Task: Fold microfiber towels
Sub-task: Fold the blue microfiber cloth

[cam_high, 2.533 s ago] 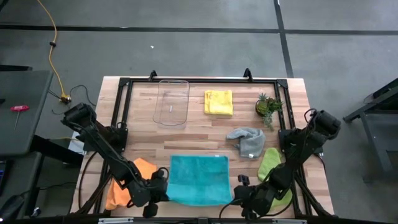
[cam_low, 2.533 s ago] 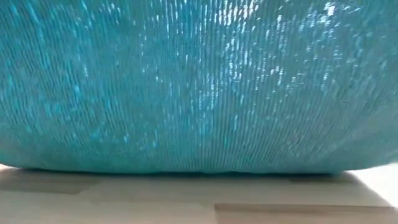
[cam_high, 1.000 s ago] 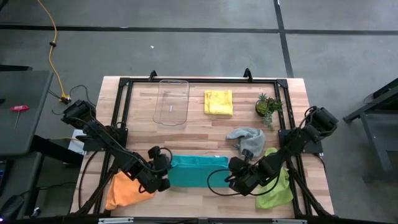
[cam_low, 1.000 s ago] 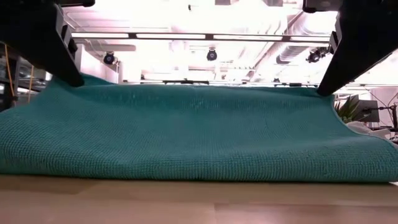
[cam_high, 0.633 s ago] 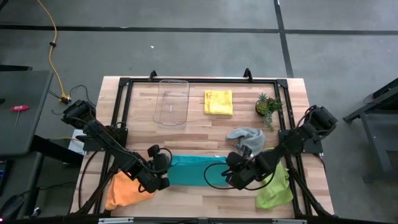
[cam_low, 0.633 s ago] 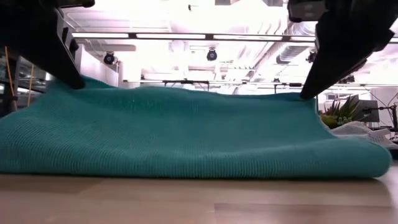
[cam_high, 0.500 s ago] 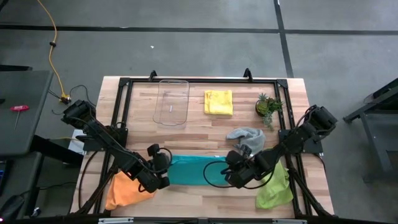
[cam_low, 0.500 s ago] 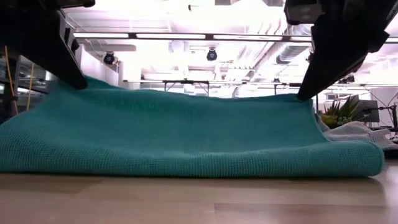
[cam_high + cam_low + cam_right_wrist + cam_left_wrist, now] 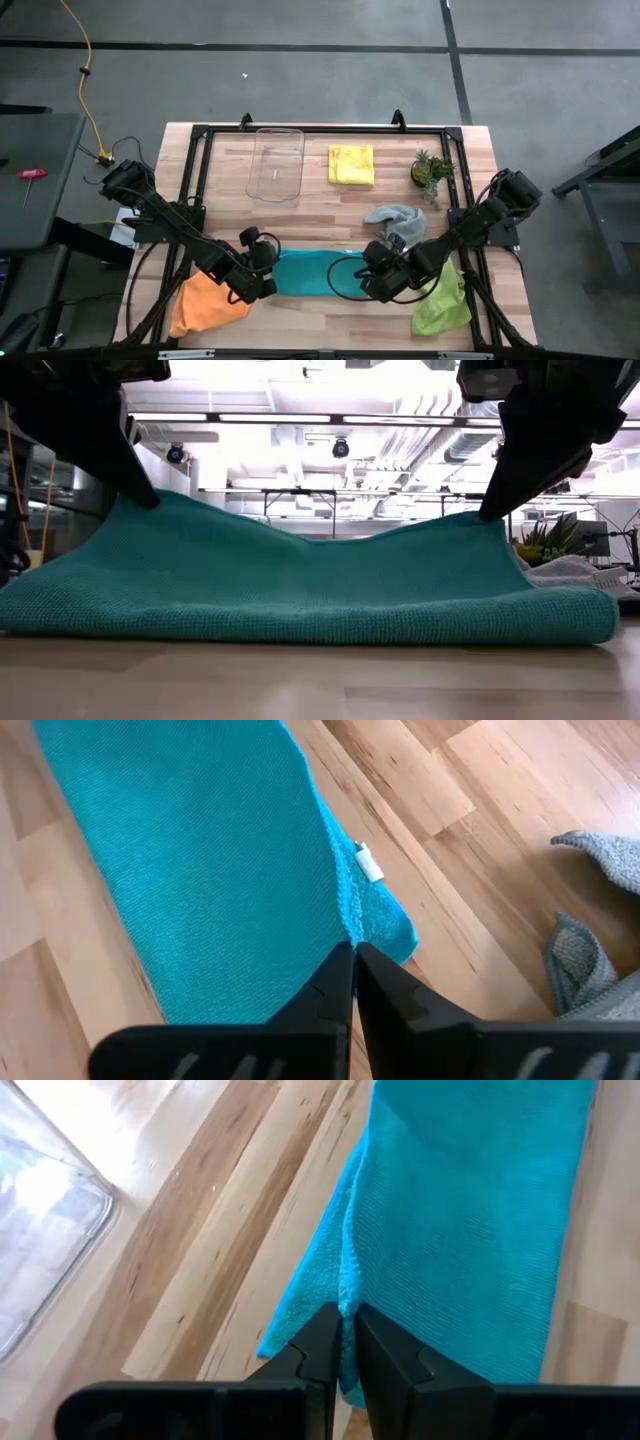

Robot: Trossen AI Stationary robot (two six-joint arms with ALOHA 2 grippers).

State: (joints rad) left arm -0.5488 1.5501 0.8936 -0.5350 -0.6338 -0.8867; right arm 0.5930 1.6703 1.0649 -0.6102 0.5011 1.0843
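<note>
The teal-blue towel (image 9: pixel 318 273) lies folded into a long band across the near middle of the wooden table (image 9: pixel 320 200), its doubled edge toward 6 o'clock. The left gripper (image 9: pixel 345 1342) has its fingers pressed together on the towel's edge at the 9 o'clock end, the arm reaching in from between 9 and 10 o'clock and bent down over the table. The right gripper (image 9: pixel 353 972) pinches the same edge at the 3 o'clock end, fingers closed on the cloth just beside a small white tag (image 9: pixel 368 863); that arm slants in from between 2 and 3 o'clock. In the low view both pinched corners are lifted off the table and the towel sags between them. The orange towel (image 9: pixel 203 303) lies crumpled at 7 o'clock under the left arm, the lime green towel (image 9: pixel 443 300) at 5 o'clock beneath the right arm. The grey towel (image 9: pixel 397 226) sits bunched near 3 o'clock, the yellow towel (image 9: pixel 351 164) folded flat toward 12 o'clock, between a clear tray (image 9: pixel 276 165) and a potted plant (image 9: pixel 432 170).
</note>
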